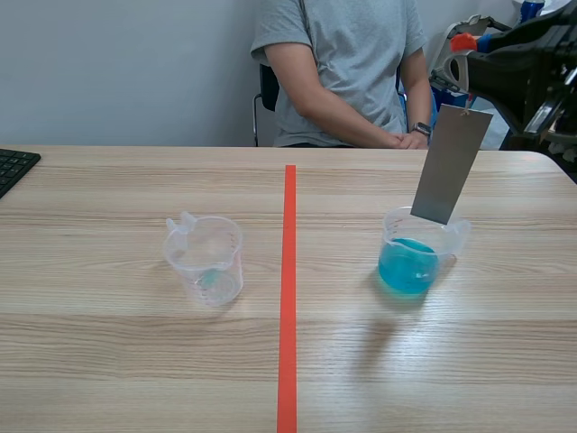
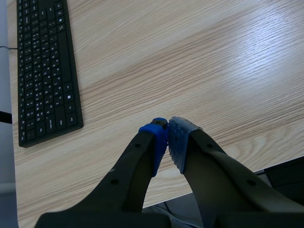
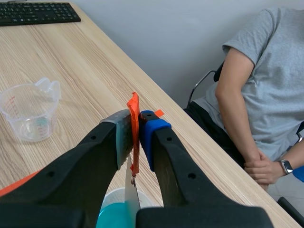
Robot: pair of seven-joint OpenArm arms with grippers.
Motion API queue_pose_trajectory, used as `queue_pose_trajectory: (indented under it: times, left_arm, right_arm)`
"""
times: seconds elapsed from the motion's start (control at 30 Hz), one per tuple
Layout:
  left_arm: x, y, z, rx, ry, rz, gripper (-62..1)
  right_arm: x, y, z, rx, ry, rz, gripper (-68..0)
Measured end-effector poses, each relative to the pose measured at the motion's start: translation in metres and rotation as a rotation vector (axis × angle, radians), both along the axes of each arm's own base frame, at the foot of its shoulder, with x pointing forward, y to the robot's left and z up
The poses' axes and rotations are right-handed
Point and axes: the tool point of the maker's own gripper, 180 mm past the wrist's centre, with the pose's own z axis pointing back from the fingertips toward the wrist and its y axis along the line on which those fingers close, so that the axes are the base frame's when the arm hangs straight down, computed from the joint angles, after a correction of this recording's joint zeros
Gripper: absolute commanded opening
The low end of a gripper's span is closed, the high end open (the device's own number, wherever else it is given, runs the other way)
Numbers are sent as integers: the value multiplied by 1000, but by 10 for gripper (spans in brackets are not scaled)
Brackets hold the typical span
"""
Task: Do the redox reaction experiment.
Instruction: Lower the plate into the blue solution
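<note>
the right gripper (image 3: 136, 130) pinched the orange tab (image 3: 134, 107), likely the best hold on the thin, stiff, light-looking metal plate (image 1: 451, 162) dangling over the blue cup (image 1: 391, 233).

**Cups Flanking the Line**

A tape line (image 1: 288, 298) is running down the middle of the table (image 1: 108, 361). One cup (image 1: 205, 260) is standing left of it and a cup holding liquid (image 1: 416, 257) right of it, with a sheet (image 1: 451, 162) hanging over its mouth. A keyboard (image 1: 13, 167) is lying at the left edge. A person (image 1: 347, 72) is sitting behind the table.
</note>
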Motion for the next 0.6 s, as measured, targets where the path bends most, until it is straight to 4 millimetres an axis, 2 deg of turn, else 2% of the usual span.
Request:
queue_pose_trajectory:
  times: [0.17,0.33,0.43,0.6]
  left_arm:
    - [0,-2,0,-9,3,-5,-560]
    - [-1,-1,-1,-16,-3,10,-560]
    - [-7,-2,-2,-31,-3,33,-560]
    - [-22,-14,-11,-114,29,50,-560]
  right_arm:
    - [5,-3,-9,4,23,-6,-660]
    - [9,0,-27,3,64,-10,-660]
    - [13,1,-37,3,81,-20,-660]
    - [19,-1,-56,7,112,-41,-660]
